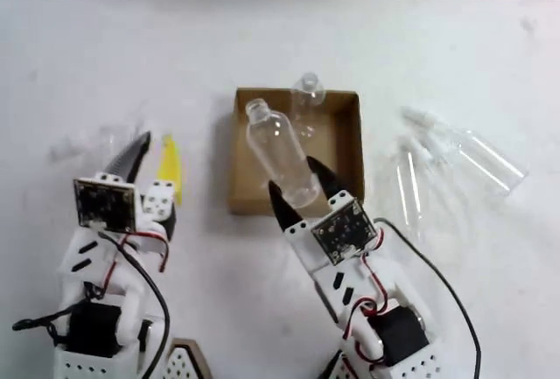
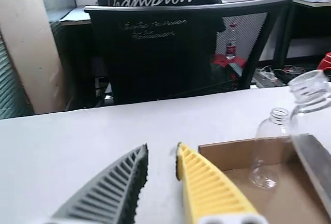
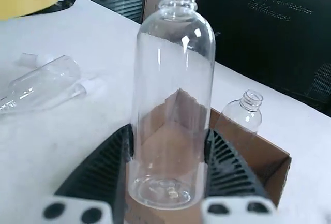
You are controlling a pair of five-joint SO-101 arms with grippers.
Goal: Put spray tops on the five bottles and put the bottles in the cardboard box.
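My right gripper [image 1: 302,191] is shut on a clear bottle [image 1: 280,156] with an open threaded neck, held tilted above the cardboard box [image 1: 350,147]. In the right wrist view the bottle [image 3: 173,79] stands between the black fingers [image 3: 101,169], gripped near its base. A smaller uncapped bottle [image 1: 307,97] stands upright in the box's far corner, also seen from the left wrist [image 2: 269,146]. My left gripper [image 1: 150,162] rests left of the box, open, with nothing between its black and yellow fingers [image 2: 207,188]. More clear bottles [image 1: 481,158] and white spray tops [image 1: 418,118] lie right of the box.
The white table carries a bottle [image 3: 41,81] lying on its side with a spray top [image 3: 88,87] beside it. Faint clear items [image 1: 83,144] lie far left. A black chair [image 2: 176,48] stands beyond the table's far edge.
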